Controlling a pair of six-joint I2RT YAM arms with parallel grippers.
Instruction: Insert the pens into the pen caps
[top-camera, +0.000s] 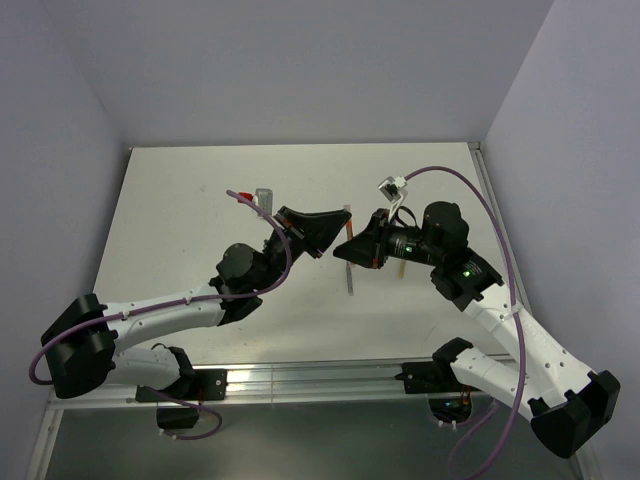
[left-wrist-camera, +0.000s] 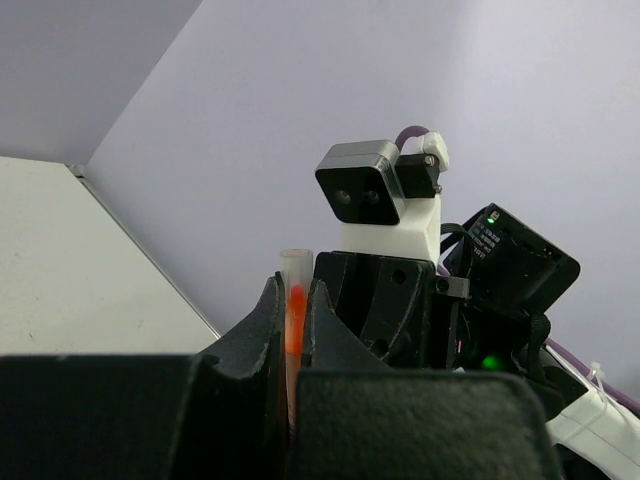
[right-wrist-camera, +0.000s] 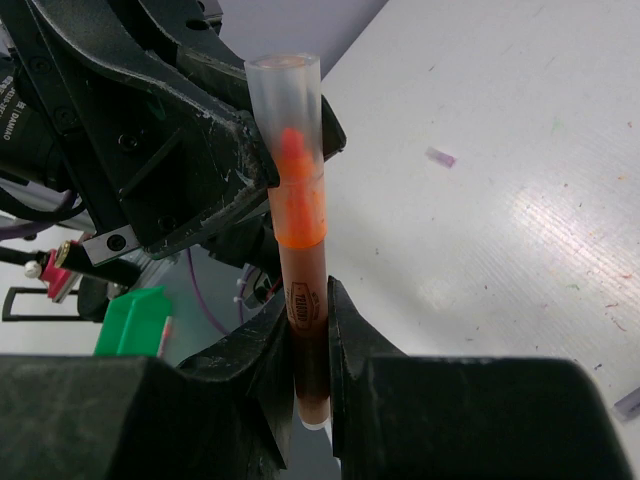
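My right gripper (right-wrist-camera: 309, 335) is shut on the orange-red pen (right-wrist-camera: 306, 290) and holds it upright, above the table. The pen's bright orange tip sits inside a clear orange-tinted pen cap (right-wrist-camera: 286, 110). My left gripper (left-wrist-camera: 296, 305) is shut on that cap (left-wrist-camera: 296, 290). In the top view the two grippers, left (top-camera: 333, 236) and right (top-camera: 354, 250), meet tip to tip over the table's middle. A dark purple-grey pen (top-camera: 350, 281) lies on the table just below them. A lilac-pink cap (right-wrist-camera: 441, 157) lies on the table. The yellow-green pen and the cream cap are not clearly visible.
The white table (top-camera: 200, 220) has side walls and a metal rail (top-camera: 300, 380) along the near edge. The right wrist camera block (left-wrist-camera: 365, 192) faces my left gripper closely. A small lilac piece (right-wrist-camera: 626, 403) lies at the right wrist view's right edge.
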